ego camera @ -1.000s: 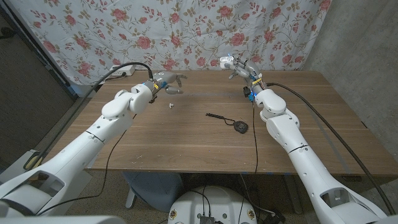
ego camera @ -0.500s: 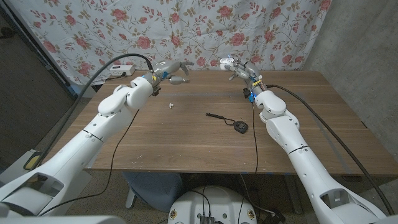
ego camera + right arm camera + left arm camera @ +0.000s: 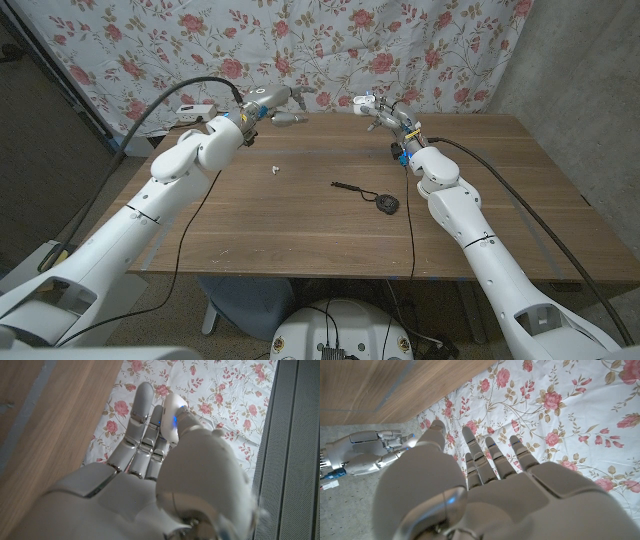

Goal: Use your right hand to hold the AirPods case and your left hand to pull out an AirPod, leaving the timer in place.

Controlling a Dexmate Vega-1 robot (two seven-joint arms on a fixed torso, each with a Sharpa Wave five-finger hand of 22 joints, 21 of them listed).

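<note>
The right hand [image 3: 378, 108] is raised over the far edge of the wooden table [image 3: 300, 215], at about one o'clock from the table's middle, and grips the AirPods case [image 3: 362, 100]. In the right wrist view the case [image 3: 171, 419] is a small, smooth, white, rounded shell with a blue glint on its side, pinched between the thumb and the extended fingers [image 3: 141, 405]. Whether its lid is up cannot be told.

The left hand [image 3: 277, 103] is lifted near the far edge at about eleven o'clock, fingers stretched out and apart toward the right hand, holding nothing. The two hands are near each other but apart. In the left wrist view the left hand's fingers [image 3: 480, 457] spread against the floral curtain [image 3: 560, 410], with the right hand [image 3: 370, 452] beyond them.

A tiny white AirPod [image 3: 273, 169] lies on the table at about ten o'clock from its middle. The black round timer [image 3: 387, 206], with a thin black strap trailing from it, lies near the table's middle, well apart from both hands.
</note>
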